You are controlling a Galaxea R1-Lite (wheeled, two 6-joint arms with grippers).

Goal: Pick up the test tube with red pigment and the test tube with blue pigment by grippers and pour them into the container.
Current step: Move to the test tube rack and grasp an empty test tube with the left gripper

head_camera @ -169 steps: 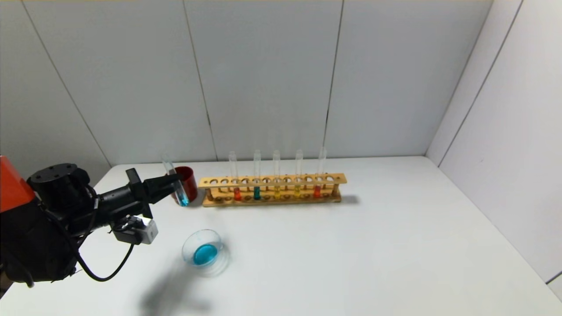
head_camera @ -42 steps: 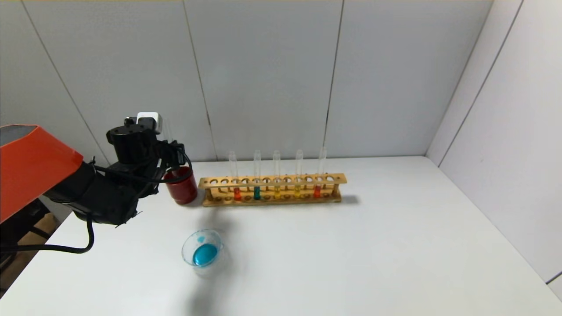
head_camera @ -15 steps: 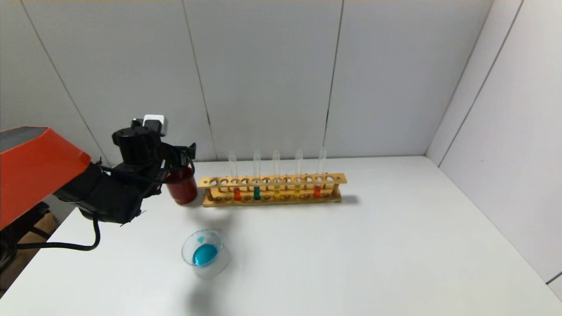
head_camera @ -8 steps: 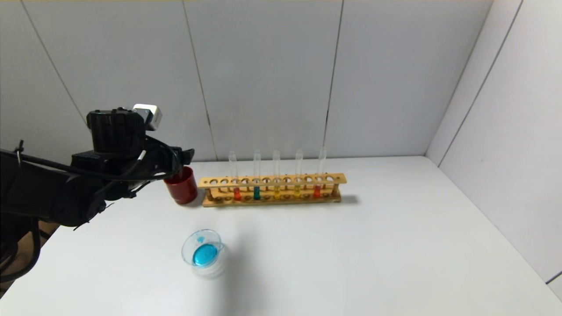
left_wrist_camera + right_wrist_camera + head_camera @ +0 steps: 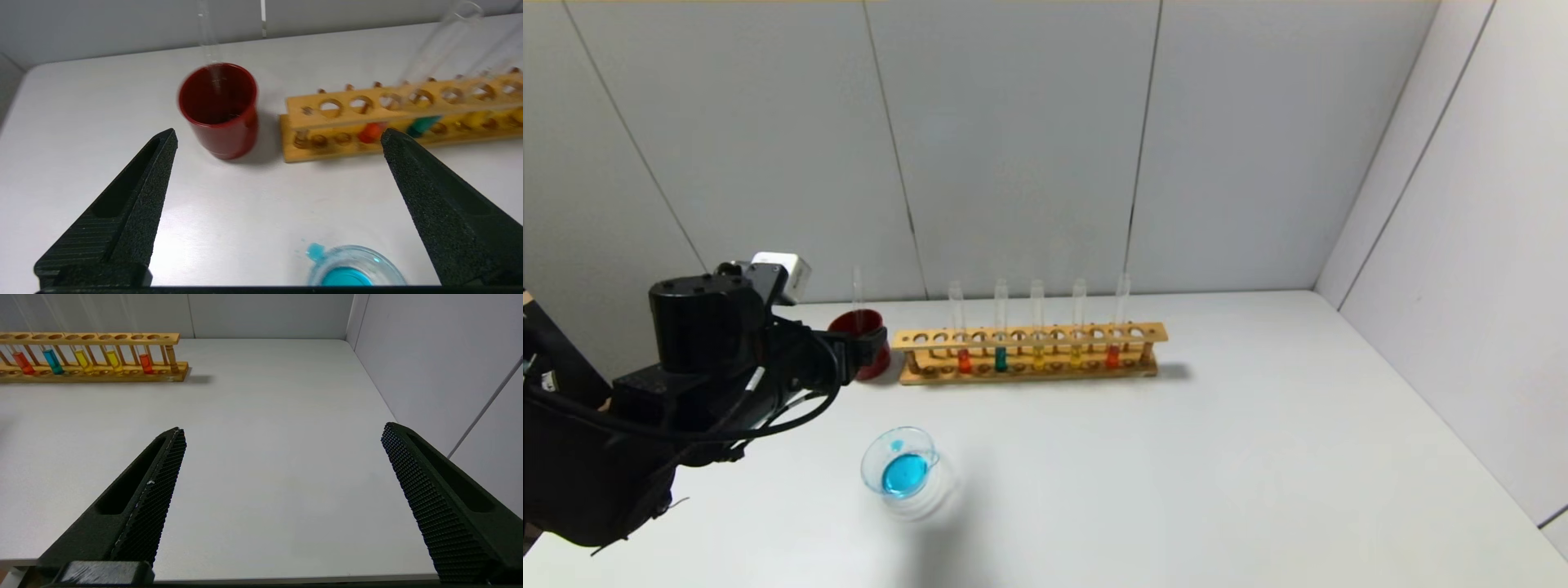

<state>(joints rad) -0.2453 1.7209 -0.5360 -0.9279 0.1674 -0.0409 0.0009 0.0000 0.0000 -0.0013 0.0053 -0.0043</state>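
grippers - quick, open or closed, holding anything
Left gripper: open, holding nothing, near the red cup.
Right gripper: open, holding nothing, over bare table.

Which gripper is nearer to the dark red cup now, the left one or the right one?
Left. The left gripper is open just in front of the dark red cup. The right gripper is open far away, off to the right of the wooden rack.

A white surface (image 5: 1258,457) fills the lower part of the head view, matte and evenly lit; pale grey wall panels (image 5: 1013,139) with thin dark vertical seams stand behind it; a similar panelled side wall (image 5: 1470,245) closes the right edge.
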